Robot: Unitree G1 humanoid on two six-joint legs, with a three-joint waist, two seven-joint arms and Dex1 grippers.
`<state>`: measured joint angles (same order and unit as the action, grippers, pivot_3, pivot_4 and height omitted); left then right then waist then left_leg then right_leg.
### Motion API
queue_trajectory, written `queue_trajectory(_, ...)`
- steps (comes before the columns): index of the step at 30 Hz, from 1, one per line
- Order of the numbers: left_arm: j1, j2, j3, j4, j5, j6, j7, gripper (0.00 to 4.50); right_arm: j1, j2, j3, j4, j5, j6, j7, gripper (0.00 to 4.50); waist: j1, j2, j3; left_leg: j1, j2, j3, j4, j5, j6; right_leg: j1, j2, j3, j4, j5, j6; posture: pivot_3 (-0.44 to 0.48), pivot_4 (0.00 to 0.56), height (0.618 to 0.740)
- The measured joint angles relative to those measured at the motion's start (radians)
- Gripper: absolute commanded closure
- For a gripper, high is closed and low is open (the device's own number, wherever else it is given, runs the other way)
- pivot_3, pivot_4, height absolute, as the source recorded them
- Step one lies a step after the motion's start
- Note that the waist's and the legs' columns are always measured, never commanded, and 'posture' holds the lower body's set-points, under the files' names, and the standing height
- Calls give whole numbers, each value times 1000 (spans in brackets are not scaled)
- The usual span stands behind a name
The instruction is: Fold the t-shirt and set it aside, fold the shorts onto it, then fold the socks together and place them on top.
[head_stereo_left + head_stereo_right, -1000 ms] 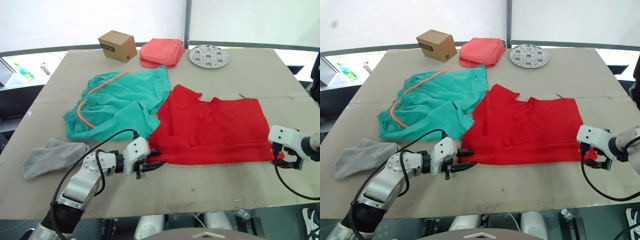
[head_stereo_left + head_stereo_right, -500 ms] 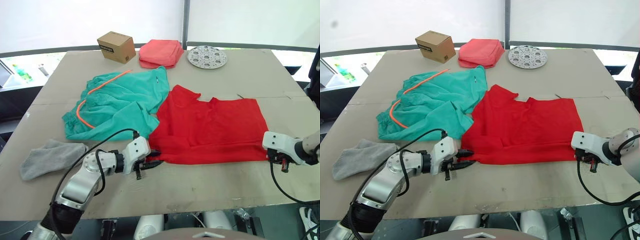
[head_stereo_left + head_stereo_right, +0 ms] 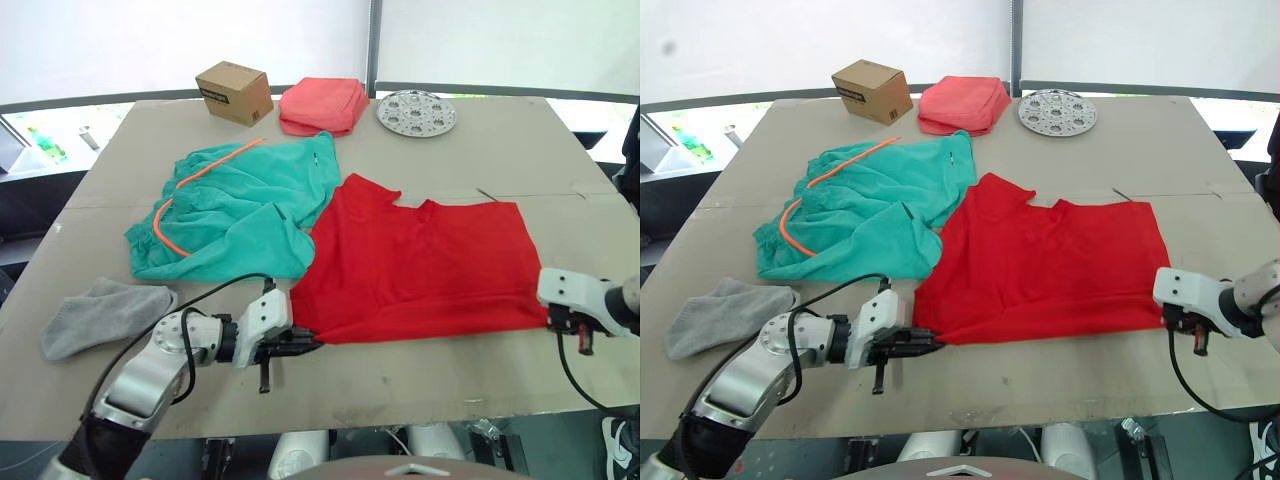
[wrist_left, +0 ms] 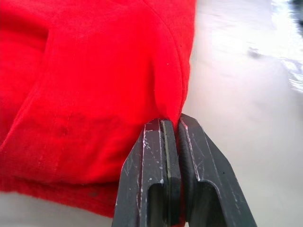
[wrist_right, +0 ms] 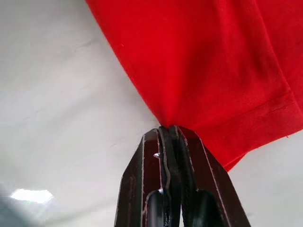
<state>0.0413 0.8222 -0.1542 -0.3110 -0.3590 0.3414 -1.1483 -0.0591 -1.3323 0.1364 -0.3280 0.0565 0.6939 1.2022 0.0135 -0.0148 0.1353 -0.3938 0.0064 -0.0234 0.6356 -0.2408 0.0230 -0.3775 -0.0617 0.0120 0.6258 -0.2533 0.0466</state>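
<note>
Pinching the near left corner, the left tool (image 3: 305,342) is clenched on the thin bright red short-sleeved t-shirt (image 3: 425,268), lying flat mid-table. The right tool (image 3: 566,321) clamps the near right corner. Limp, light fabric likely sags; corner holds suit.

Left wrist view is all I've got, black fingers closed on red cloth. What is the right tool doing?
Observer: The right tool is shut on the t-shirt, pinching its near corner on the robot's right.
Operator: And which part does my left one hold?
Observer: The left tool grips the near corner on the robot's left, close to the table front edge.
Operator: Where are the shorts?
Observer: The shorts lie spread on the left, touching the t-shirt's left edge; the socks sit nearer, further left.
</note>
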Motion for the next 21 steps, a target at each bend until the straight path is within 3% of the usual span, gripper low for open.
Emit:
queue_trajectory(3,60,50,4,-39,-13,-5,-46,4451,113,-22,-74,-70,40,23,13,4500,0,0,0,0,0,0,0,0,0,0,0,0,0,0,0,0,150,740)
queue_trajectory(8,84,35,36,-53,-23,-2,-23,4451,225,-17,-163,-133,56,47,-12,4500,1,0,0,0,0,1,1,0,0,0,-1,0,0,0,0,0,150,740)
queue_trajectory(10,93,10,84,-65,-83,29,0,3637,251,14,-215,-158,77,63,-27,4500,1,-2,0,0,0,0,1,0,0,0,0,-1,0,0,0,0,150,740)
queue_trajectory(13,112,-6,188,-114,-231,114,22,2466,259,90,-321,-204,166,86,-11,3617,-1,-3,0,-1,0,-1,1,0,0,0,1,-2,0,0,1,0,150,740)
queue_trajectory(15,107,-9,258,-137,-341,197,54,1736,263,124,-382,-223,201,81,-12,2839,0,-3,0,-1,0,-1,1,0,0,1,5,-2,0,2,4,0,150,740)
queue_trajectory(18,42,-19,343,-111,-493,337,129,170,284,177,-454,-226,215,44,-27,1235,5,-4,0,-1,0,-3,2,0,0,1,6,-3,0,1,5,0,150,740)
queue_trajectory(21,-20,-24,390,-71,-598,437,185,17,310,211,-506,-240,241,35,-29,1153,4,-5,0,-1,0,-3,3,0,0,2,7,-3,0,0,7,0,150,740)
